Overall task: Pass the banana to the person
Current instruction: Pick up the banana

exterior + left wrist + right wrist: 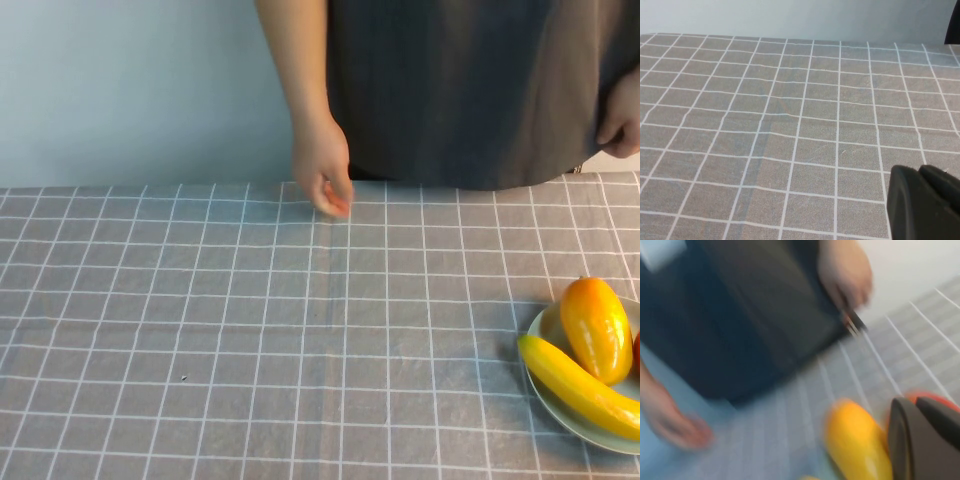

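Observation:
The banana (580,385) lies on a pale plate (587,436) at the table's right edge, next to a plumper orange-yellow fruit (596,328). The person (470,90) stands behind the far edge, one hand (322,172) hanging down to the cloth. Neither gripper shows in the high view. My left gripper (922,200) is shut and empty above bare tablecloth. My right gripper (920,435) is shut and empty, well above the orange-yellow fruit (857,442), facing the person (740,315). In the right wrist view the banana is almost wholly out of view.
A grey tablecloth (250,330) with a white grid covers the table. A red thing (636,352) sits on the plate to the right of the orange-yellow fruit, also in the right wrist view (930,396). The person's other hand (622,120) is at the waist.

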Available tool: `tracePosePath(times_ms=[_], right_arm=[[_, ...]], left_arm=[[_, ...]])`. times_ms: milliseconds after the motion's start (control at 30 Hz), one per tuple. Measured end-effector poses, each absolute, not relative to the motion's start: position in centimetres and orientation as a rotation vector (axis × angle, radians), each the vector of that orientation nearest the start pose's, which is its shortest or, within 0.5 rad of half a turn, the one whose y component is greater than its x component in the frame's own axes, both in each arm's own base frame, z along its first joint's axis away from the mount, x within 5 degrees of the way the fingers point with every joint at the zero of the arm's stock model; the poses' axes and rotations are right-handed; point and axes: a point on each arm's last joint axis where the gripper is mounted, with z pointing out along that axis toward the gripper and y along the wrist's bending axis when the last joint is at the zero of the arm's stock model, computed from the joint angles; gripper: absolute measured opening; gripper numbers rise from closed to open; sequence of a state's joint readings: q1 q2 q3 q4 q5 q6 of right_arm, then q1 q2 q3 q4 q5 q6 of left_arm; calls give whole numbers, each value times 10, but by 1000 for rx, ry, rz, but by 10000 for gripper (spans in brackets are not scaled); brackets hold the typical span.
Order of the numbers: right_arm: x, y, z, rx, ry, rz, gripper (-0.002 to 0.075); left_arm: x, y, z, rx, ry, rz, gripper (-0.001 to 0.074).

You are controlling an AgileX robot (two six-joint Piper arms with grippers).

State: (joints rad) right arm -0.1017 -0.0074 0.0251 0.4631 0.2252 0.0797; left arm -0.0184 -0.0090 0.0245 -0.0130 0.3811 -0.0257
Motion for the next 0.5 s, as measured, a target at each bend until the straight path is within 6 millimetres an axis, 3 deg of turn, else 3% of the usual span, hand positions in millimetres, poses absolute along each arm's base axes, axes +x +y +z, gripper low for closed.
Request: tracePosePath(times_ms=[267, 400, 500], right_arm=[[57, -2, 201, 653, 1439, 576, -9], [55, 9, 203, 594, 1564, 636, -9], [50, 18, 227, 460, 1646, 640, -9]], left_arm=[[52, -1, 171, -15, 1880, -43, 0], [52, -1, 171, -15, 1880, -43, 0], [52, -1, 171, -15, 1880, -43, 0]])
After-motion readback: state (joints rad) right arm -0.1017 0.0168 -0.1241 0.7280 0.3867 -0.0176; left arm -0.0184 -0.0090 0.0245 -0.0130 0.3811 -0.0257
